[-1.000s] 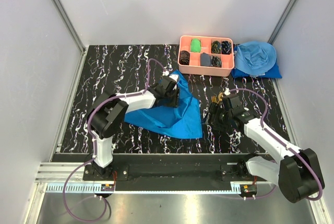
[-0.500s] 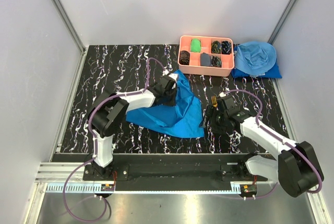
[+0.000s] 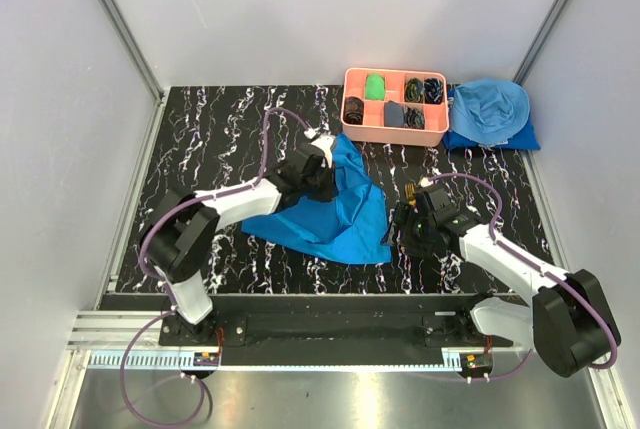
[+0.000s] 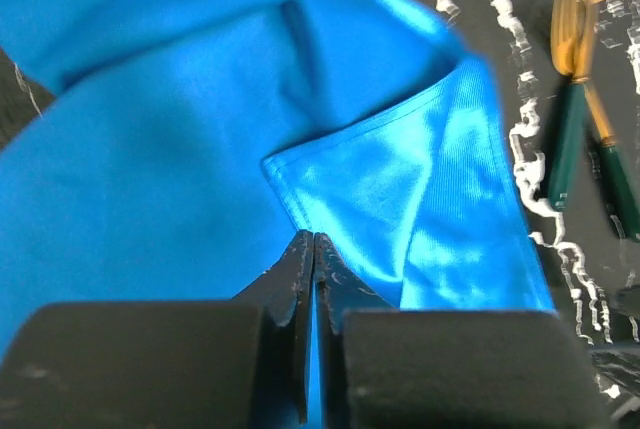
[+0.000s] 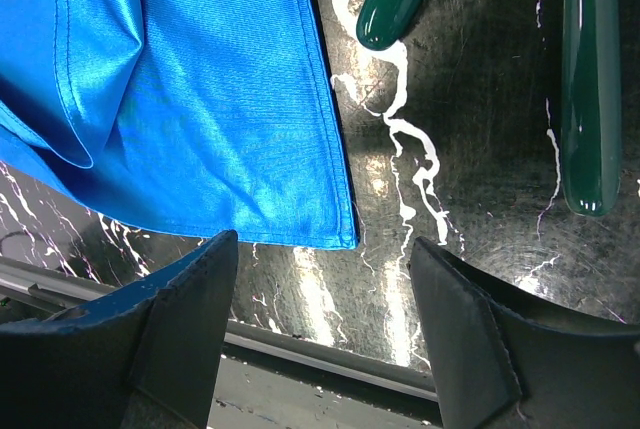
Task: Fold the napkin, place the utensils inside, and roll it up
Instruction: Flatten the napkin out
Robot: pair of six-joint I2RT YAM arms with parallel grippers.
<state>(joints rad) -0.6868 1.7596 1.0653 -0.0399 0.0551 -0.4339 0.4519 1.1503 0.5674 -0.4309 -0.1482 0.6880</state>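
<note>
Napkin (image 3: 335,211): royal-blue thin cloth, slight sheen, hemmed edges. It lies centre frame in the top view as a rough triangle, broad end low and one corner drawn up toward the upper middle. Not flat: the left wrist view shows one hemmed corner folded over the main sheet, with soft creases above it.

Utensils (image 4: 572,99): gold heads, dark green handles, side by side on bare counter just beyond the napkin's right-hand edge. In the top view they are mostly hidden under the right arm, and only a gold tip shows. In the right wrist view two green handle ends sit at the upper right, clear of the cloth.

Counter (image 3: 215,134): black with white marble veining, glossy. Pale grey walls (image 3: 300,9) close it in on three sides. A pink compartmented tray (image 3: 395,133) stands at the upper right with small dark and green items in it. A sky-blue heap of cloth (image 3: 490,109) is just beside the tray's right end.

Left gripper (image 3: 318,175): over the napkin's raised upper corner. Its fingers (image 4: 300,279) are pressed together, clenched on a pinch of the napkin, with a sliver of blue showing between them.

Right gripper (image 5: 322,245): spread wide and grasping nothing. It hangs over the napkin's lower right corner and the bare counter next to it, between cloth and handles. Whether it touches the surface, cannot tell.
</note>
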